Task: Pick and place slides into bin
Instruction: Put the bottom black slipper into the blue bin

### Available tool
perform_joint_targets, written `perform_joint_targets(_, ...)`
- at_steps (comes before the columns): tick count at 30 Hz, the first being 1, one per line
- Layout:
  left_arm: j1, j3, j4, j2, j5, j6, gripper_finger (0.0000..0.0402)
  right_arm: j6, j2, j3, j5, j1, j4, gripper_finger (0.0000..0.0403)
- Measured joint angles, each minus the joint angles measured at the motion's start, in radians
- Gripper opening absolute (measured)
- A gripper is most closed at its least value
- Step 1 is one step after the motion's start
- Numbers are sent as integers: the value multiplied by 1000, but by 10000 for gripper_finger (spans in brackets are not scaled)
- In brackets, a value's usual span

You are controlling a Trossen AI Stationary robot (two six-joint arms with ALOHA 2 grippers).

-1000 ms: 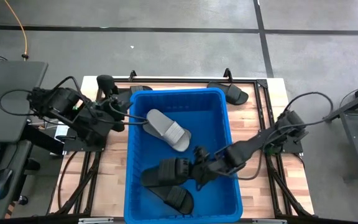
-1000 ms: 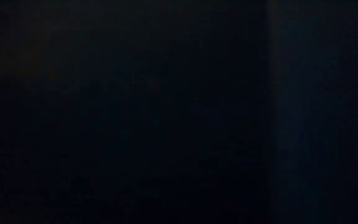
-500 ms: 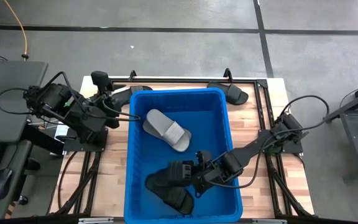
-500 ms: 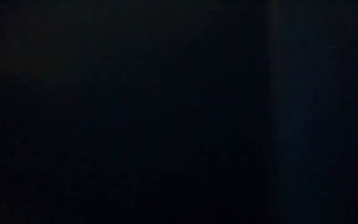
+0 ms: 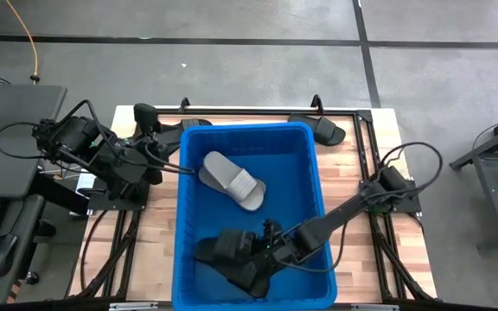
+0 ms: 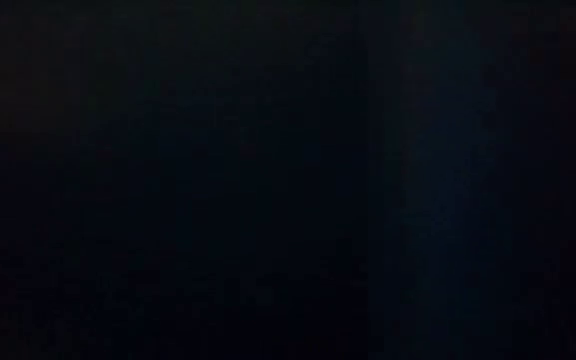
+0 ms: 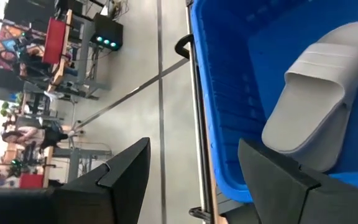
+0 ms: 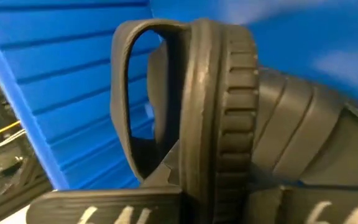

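The blue bin (image 5: pixel 305 142) stands in the middle of the table. Two light grey slides lie on its floor toward the far side, and black slides (image 5: pixel 247 275) lie at its near end. My right gripper (image 5: pixel 269 248) reaches down into the bin from the right and is shut on a black slide (image 5: pixel 226 245). My left gripper (image 5: pixel 150 119) hovers open and empty outside the bin's far left corner; in its wrist view its fingers (image 7: pixel 126 165) frame the bin's wall and the grey slides (image 7: pixel 316 106). The low view is dark. My right gripper pinches the black slide by the ribbed edge of its sole (image 8: pixel 219 143) between its two fingers. The slide stands on its side in the hold, with its strap (image 8: pixel 126 93) arching out to one side. The arm slants down from the table's right. I cannot tell whether the slide rests on those below.
One black slide (image 5: pixel 322 130) lies on the table beyond the bin's far right corner, and another (image 5: pixel 193 125) lies behind its far left corner. The bin's blue walls (image 8: pixel 61 74) stand close around my right gripper. Wooden tabletop shows to the left and right of the bin.
My right gripper has gone down and toward the bin's near left with the black slide, which has sunk closer to the black slides at the near end. My left gripper has shifted slightly by the bin's far left corner and stays open.
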Motion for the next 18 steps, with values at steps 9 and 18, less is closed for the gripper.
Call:
perform_joint_targets(9,0,0,0,0,6,57,232,-21,35,3,-60,9,26,14)
perform_joint_targets(18,0,0,0,0,9,59,232,-78,36,3,-103,39,-39,14)
